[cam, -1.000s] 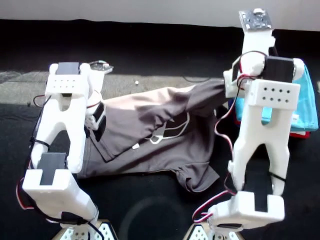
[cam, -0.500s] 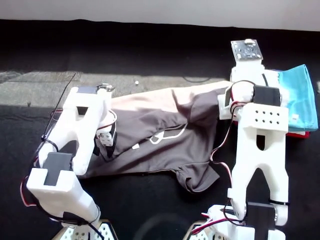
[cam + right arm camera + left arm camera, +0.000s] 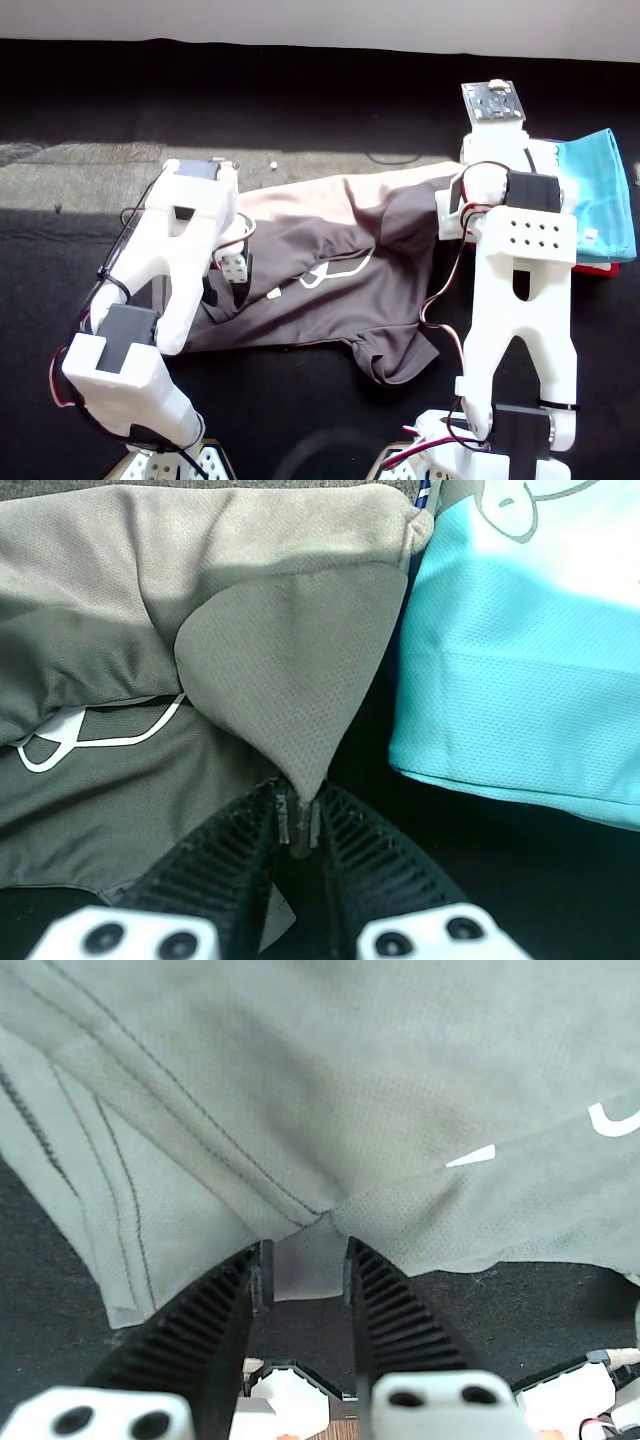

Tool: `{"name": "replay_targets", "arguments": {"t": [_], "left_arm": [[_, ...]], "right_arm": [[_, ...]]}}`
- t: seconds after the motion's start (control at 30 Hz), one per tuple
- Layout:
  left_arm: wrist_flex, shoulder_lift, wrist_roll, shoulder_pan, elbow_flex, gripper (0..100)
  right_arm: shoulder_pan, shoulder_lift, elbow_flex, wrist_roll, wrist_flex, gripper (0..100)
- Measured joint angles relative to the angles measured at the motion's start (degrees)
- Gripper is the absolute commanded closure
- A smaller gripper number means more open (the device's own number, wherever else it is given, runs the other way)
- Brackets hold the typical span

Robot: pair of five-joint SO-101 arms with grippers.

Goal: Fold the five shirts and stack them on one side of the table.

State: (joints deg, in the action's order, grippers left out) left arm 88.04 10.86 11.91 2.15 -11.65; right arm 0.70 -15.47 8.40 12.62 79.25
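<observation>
**Right gripper pinches the grey shirt, fold under way**

The left gripper (image 3: 303, 1265) has its jaws part open at a bunched seam fold of the grey shirt (image 3: 330, 280). The rest of the cloth spreads out ahead of it over the dark worktop (image 3: 300, 90). The right gripper (image 3: 298, 815) is nipped almost fully together on a pointed corner of the same shirt, and a folded blue shirt (image 3: 520, 660) lies just beside it. This looks like an early fold of this shirt. The next move likely calls for the left gripper to close on the grey shirt, with the right one keeping its hold and staying clear of the blue shirt.
</observation>
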Motion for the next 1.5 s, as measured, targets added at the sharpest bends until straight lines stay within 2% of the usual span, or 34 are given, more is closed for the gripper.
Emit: {"name": "replay_targets", "arguments": {"t": [0.07,0.2,0.47,0.63,0.8,1.07,1.27,1.5], "left_arm": [[2.7,0.0,0.2,0.4,2.5,87],[2.9,0.0,0.3,0.8,1.6,87],[-3.5,0.0,0.5,0.9,-5.2,87],[-7.3,0.0,3.9,0.6,-7.8,79],[-10.3,0.0,4.2,-1.7,-9.2,80],[-10.6,0.0,4.2,-3.3,-9.5,80],[-15.2,1.7,4.2,-3.6,-11.8,80],[-14.1,7.1,4.3,-3.4,-7.1,91]], "right_arm": [[0.0,0.0,0.0,0.0,0.0,99.3],[0.0,0.0,0.0,0.0,0.0,99.3],[0.0,0.0,0.0,0.0,0.0,99.3],[0.0,0.0,0.0,0.0,0.0,99.3],[0.0,0.0,0.0,0.0,0.0,99.3],[0.0,0.0,0.0,0.0,0.0,99.3],[0.0,0.0,0.0,0.0,0.0,99.3],[0.0,0.0,0.1,0.0,0.0,99.3]]}}
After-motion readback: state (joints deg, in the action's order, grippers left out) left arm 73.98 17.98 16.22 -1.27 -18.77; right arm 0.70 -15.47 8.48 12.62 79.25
